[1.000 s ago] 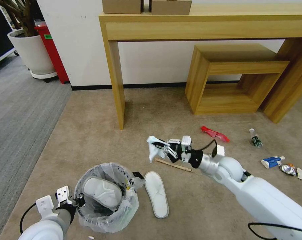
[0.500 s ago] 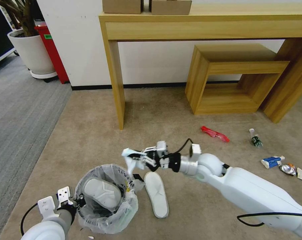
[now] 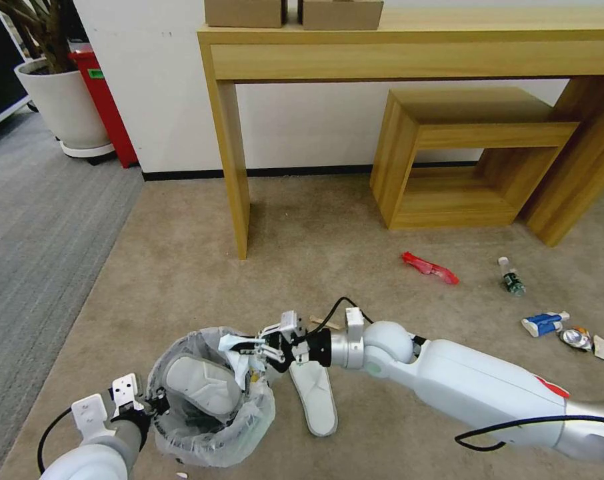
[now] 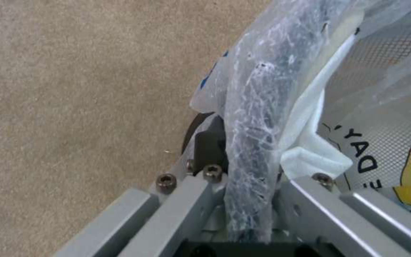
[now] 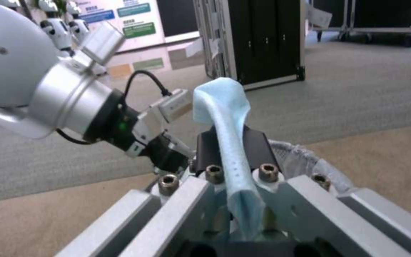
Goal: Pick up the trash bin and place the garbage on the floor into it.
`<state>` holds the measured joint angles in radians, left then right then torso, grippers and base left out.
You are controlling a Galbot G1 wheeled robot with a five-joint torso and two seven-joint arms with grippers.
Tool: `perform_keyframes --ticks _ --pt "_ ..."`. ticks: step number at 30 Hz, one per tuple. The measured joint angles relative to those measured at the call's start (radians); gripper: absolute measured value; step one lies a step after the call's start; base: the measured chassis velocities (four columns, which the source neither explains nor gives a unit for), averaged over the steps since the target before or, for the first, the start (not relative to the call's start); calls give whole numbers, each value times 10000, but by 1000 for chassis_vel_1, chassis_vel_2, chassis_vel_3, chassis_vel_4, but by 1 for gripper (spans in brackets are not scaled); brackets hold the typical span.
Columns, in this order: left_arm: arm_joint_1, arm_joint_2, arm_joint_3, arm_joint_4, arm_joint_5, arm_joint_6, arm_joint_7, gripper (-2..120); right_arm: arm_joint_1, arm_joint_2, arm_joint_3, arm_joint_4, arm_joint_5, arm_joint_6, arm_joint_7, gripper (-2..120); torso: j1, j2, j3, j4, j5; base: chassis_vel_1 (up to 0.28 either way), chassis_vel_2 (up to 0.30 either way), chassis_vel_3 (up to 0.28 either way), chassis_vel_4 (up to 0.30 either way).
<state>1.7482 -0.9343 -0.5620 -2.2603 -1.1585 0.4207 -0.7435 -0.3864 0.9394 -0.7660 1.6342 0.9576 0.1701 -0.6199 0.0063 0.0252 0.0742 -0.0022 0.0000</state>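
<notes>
The trash bin [image 3: 243,427], lined with a crinkled clear bag, stands on the carpet at the near left with one white slipper [image 3: 202,385] inside. My left gripper [image 3: 153,404] is shut on the bin's bagged rim [image 4: 255,117]. My right gripper [image 3: 252,348] is shut on a pale tissue [image 3: 233,347] and hovers at the bin's right rim; the tissue [image 5: 232,142] stands up between its fingers. On the floor lie a second white slipper [image 3: 314,397], a wooden stick [image 3: 321,323] partly behind the arm, a red wrapper [image 3: 430,267], a small bottle [image 3: 512,279], a blue-white packet [image 3: 544,323] and a crushed can [image 3: 575,338].
A tall wooden console table [image 3: 409,53] stands against the wall, its leg [image 3: 234,173] ahead of the bin, with a low wooden stool [image 3: 465,157] beneath. A potted plant [image 3: 65,107] and a red box [image 3: 105,107] sit far left, where grey flooring begins.
My right arm has swung left and toward me, carrying the tissue from above the stick to the bin's rim. The left gripper and the bin have stayed put.
</notes>
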Motion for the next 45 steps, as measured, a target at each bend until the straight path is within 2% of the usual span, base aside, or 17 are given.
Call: perform_keyframes --ticks 16,19,21,22,24,26,29,30,38,39,41,42,45 --pt "232 -125 -144 -201 309 174 117 0 741 1035 -1181 -782 -129 -4 82 0 1 0 0 1 0 0 0 0 0" --pt "269 -114 -176 -219 310 187 124 0 745 1113 -1205 -812 -136 -31 99 6 0 0 -1 0 0 0 0 0 0" --pt "291 -106 -183 -232 327 203 125 0 746 1157 -1212 -844 -142 -67 102 14 0 0 0 0 0 0 0 0 0" --pt "291 -106 -183 -232 327 203 125 0 746 1157 -1212 -844 -142 -67 102 14 0 0 0 0 0 0 0 0 0" --pt "313 -111 -183 -270 329 203 121 0 746 1186 -1214 -842 -137 -128 105 25 0 0 0 0 0 0 0 0 0" --pt "317 -111 -183 -275 329 203 120 0 747 1189 -1214 -838 -135 -134 111 27 0 0 -1 0 0 0 0 0 0" --pt "349 -78 -182 -309 328 203 110 0 771 1236 -1193 -836 -130 -152 160 45 0 1 0 1 0 0 0 0 0" --pt "349 -78 -182 -309 328 203 110 0 771 1236 -1193 -836 -130 -152 160 45 0 1 0 1 0 0 0 0 0" --pt "325 -130 -134 -311 340 204 104 0 794 1241 -1014 -881 -168 -164 429 80 1 0 0 0 0 0 0 0 0" --pt "325 -130 -134 -311 340 204 104 0 794 1241 -1014 -881 -168 -164 429 80 1 0 0 0 0 0 0 0 0" --pt "313 -128 -140 -306 341 203 103 0 784 1244 -831 -791 -234 -215 1023 89 1 0 0 0 0 0 0 0 0" --pt "313 -128 -140 -306 341 203 103 0 784 1244 -831 -791 -234 -215 1023 89 1 0 0 0 0 0 0 0 0" --pt "318 81 -396 -350 83 205 85 0 608 1277 116 -417 -175 -1014 3064 99 1 0 0 1 0 0 0 0 0"
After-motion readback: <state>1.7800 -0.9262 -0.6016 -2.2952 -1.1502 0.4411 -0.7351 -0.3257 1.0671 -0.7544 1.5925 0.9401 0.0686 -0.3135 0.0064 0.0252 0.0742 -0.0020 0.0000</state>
